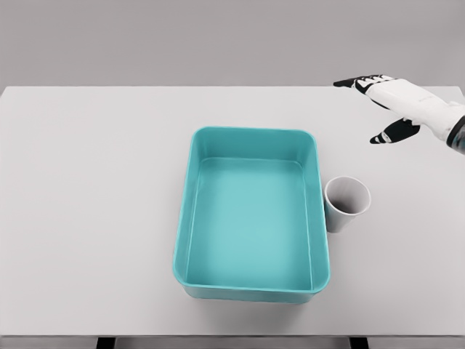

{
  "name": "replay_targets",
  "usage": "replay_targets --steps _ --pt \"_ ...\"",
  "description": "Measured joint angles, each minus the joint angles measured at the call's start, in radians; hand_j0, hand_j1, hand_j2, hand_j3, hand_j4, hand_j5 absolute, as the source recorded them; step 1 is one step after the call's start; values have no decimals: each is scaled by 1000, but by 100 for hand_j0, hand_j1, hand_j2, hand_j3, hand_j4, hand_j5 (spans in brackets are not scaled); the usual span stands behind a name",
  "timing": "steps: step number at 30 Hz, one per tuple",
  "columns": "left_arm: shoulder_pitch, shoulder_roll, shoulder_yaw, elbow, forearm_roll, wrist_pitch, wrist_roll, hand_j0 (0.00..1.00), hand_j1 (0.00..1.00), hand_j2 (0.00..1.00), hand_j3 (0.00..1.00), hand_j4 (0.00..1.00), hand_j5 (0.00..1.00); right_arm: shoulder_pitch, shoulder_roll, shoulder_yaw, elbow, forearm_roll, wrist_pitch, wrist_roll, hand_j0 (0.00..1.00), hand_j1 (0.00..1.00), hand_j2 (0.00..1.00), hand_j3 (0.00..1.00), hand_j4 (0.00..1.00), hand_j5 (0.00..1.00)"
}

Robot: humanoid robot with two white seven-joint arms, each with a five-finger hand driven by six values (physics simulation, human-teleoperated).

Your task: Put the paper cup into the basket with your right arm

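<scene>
White paper cup (pixel 347 203) stands apart below the open right robot hand (pixel 383 102).

table (pixel 94 218): pale grey, flat, fills most of view | wall (pixel 182 40): plain grey | light: soft, even

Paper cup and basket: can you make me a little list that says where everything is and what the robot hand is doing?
paper cup: upright, on the table, just right of the basket
basket: teal, nothing inside
table: white
right hand: raised above the table, beyond the cup, fingers spread, holding nothing
left arm: not in view
cup in basket: not yet
</scene>
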Motion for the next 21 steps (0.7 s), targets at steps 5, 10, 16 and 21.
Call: replay_targets --steps 5,10,16,21 --pt "0 0 0 0 0 0 0 100 100 100 100 100 100 3 -20 -10 -5 -1 -3 -6 100 100 100 100 100 100" --pt "0 0 0 0 0 0 0 100 100 100 100 100 100 78 -138 -85 -44 -134 1 46 100 100 100 100 100 100" --pt "0 0 0 0 0 0 0 100 100 100 100 100 100 166 -210 -200 -30 -335 -33 283 100 100 100 100 100 100" --pt "0 0 0 0 0 0 0 100 100 100 100 100 100 236 -156 -213 220 -647 -371 320 100 100 100 100 100 100"
